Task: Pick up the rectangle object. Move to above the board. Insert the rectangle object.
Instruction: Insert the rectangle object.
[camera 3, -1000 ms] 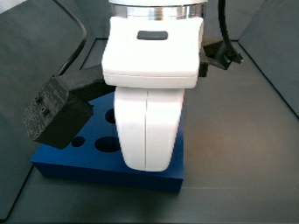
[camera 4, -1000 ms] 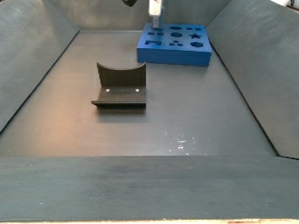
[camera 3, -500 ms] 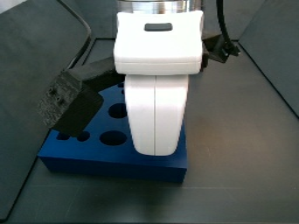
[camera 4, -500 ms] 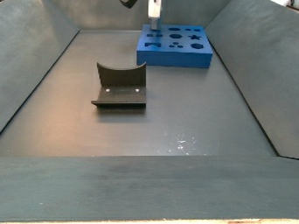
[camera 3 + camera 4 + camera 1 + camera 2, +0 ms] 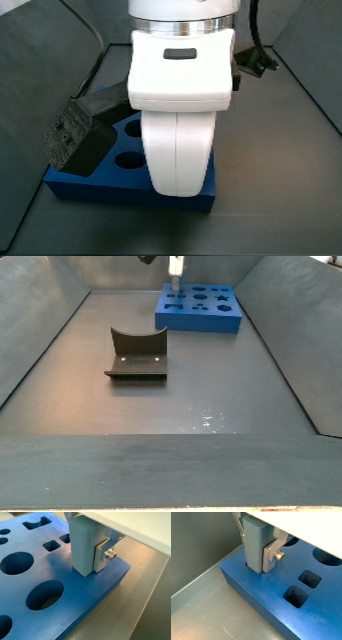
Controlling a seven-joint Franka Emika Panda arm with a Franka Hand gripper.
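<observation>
Gripping one rectangle object (image 5: 83,547) | tool (image 5: 260,549) clenched, above board (image 5: 80,597) corner | one board

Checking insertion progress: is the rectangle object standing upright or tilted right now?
Upright. In both wrist views the rectangle object stands vertical, clamped by the gripper, its lower end at the board corner.

Gripper (image 5: 260,554) sits over a corner of the board (image 5: 271,597), rectangle object (image 5: 255,547) between its fingers, lower end at the board's top face. Fixture (image 5: 136,356) stands on the table (image 5: 201,406), well apart from the board (image 5: 201,308) (nearer that side camera).
</observation>
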